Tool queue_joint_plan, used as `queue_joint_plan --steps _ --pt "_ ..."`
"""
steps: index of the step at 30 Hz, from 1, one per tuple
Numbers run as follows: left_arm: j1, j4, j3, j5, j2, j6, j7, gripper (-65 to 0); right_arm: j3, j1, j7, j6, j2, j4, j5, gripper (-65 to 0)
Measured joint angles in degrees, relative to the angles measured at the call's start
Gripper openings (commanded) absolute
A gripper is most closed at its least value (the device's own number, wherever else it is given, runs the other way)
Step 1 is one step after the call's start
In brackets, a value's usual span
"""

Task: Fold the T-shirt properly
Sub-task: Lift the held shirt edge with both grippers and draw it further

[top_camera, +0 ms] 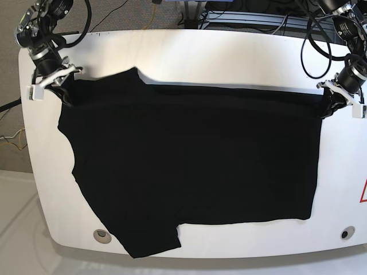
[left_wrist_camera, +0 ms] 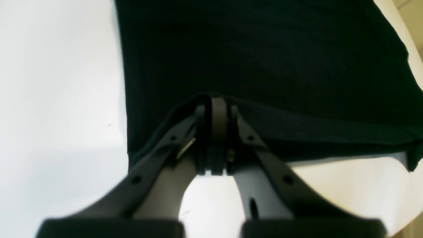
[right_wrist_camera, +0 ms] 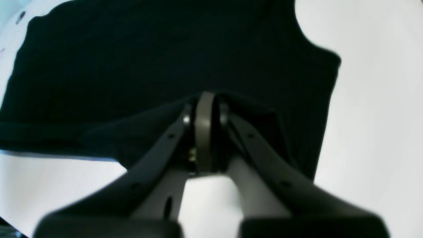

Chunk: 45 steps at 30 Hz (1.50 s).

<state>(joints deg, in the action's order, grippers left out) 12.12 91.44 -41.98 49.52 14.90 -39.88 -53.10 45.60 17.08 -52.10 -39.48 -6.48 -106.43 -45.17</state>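
The black T-shirt (top_camera: 195, 160) is spread out over the white table (top_camera: 229, 57), one sleeve hanging toward the front edge at lower left. My left gripper (top_camera: 328, 109) is at the shirt's far right corner, and in the left wrist view it (left_wrist_camera: 218, 104) is shut on a pinched fold of the T-shirt (left_wrist_camera: 264, 49). My right gripper (top_camera: 65, 94) is at the far left corner. Seen from the right wrist, this gripper (right_wrist_camera: 205, 99) is shut on the raised edge of the T-shirt (right_wrist_camera: 165, 49). Both held edges are lifted well off the table.
Cables and equipment (top_camera: 246, 17) sit behind the table's back edge. Two round fittings (top_camera: 101, 234) (top_camera: 344, 234) are set near the front corners. A red triangle mark (top_camera: 363, 192) is at the right edge. The shirt's lower sleeve overhangs the front edge.
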Motion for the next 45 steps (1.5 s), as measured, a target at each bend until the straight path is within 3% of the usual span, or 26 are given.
queue_joint_plan --steps 9,19,25,34,45 --pt "-3.17 -5.22 -0.22 -1.07 0.35 0.17 -0.26 -65.0 -4.26 -2.75 0.02 0.02 -0.98 1.60 1.70 -65.0" --pt "-4.81 -6.78 -0.20 -1.75 0.59 0.17 -0.55 -65.0 -7.06 -6.05 1.22 0.63 -4.57 4.33 0.48 -65.0" --pt "-8.81 -8.74 0.44 -4.35 0.61 0.17 -0.81 -65.0 -11.72 -11.98 0.98 3.48 -5.92 9.79 6.49 -65.0" --pt "-11.78 -12.39 0.79 -8.70 0.72 0.15 1.79 -65.0 -12.20 -16.24 2.38 3.21 -6.40 16.17 12.17 -65.0" --pt "-15.08 -17.88 0.94 -10.34 0.92 0.20 3.21 -65.0 -12.98 -21.00 4.20 1.36 -6.10 23.89 14.45 -65.0"
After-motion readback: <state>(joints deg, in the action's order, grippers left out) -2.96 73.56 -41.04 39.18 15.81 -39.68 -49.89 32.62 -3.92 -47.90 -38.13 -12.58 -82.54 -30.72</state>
